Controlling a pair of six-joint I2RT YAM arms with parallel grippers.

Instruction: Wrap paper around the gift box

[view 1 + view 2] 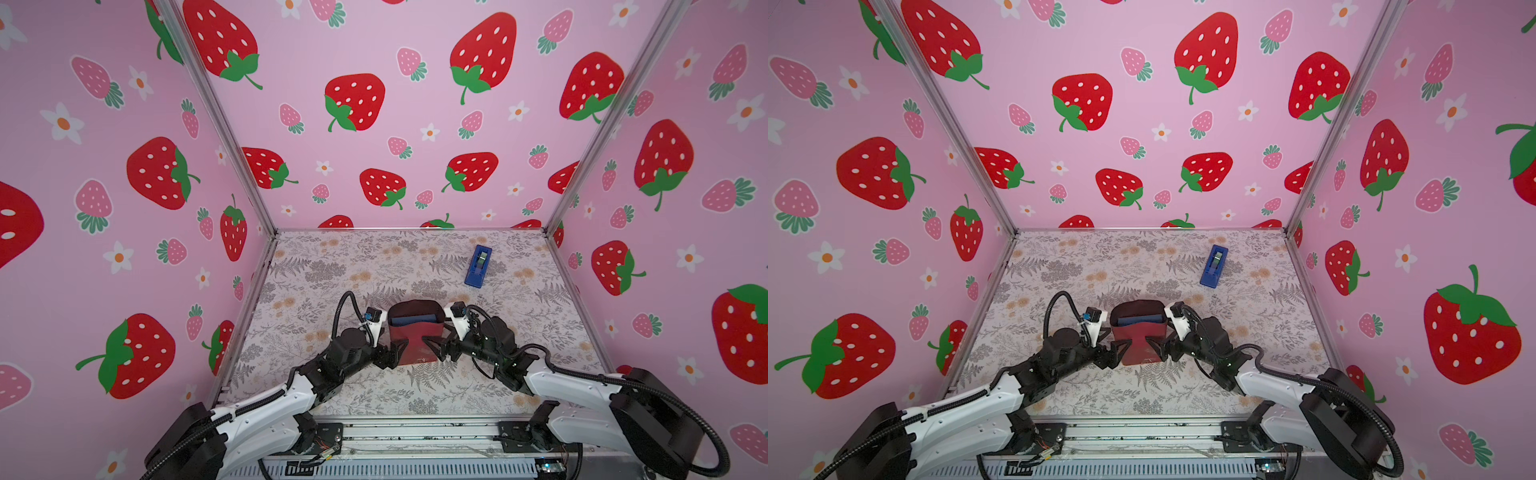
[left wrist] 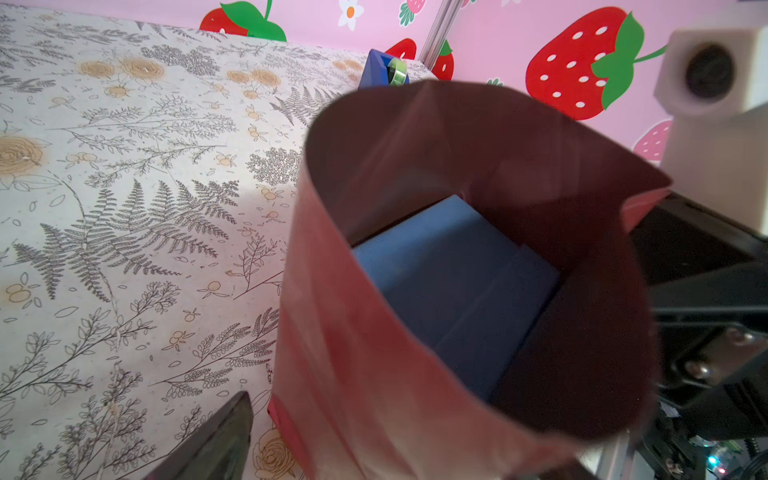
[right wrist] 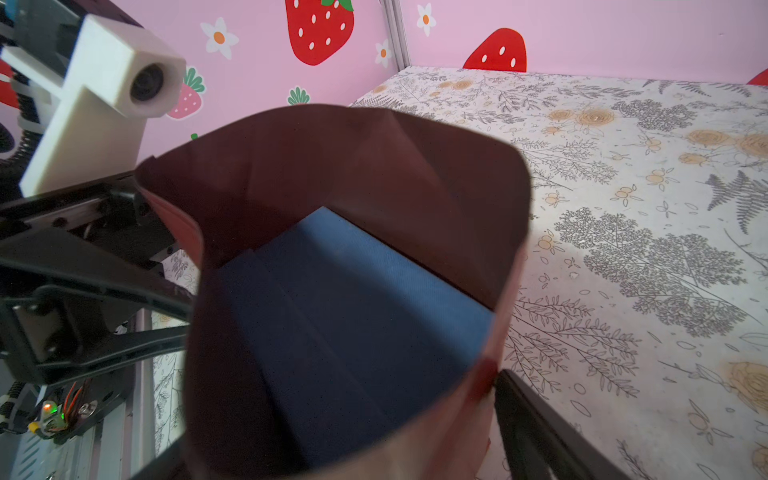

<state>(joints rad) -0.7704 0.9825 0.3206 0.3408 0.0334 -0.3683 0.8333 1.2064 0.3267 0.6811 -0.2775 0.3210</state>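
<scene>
- The paper (image 1: 415,338) curls around the gift box (image 1: 413,320).
- The left hand (image 1: 398,351) is spread wide beside it.
- The right hand (image 1: 434,347) touches it; not clamped.

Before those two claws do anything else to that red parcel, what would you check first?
1. The gift box sits inside the tube of paper: ok.
2. Paper ends folded shut: not ok, the top one gapes open.
3. Paper seam fastened: cannot tell.
4. The left gripper is open at one end: ok.
5. The right gripper is open at the opposite end: ok.
6. The blue tape dispenser stands well clear of the paper: ok.
</scene>
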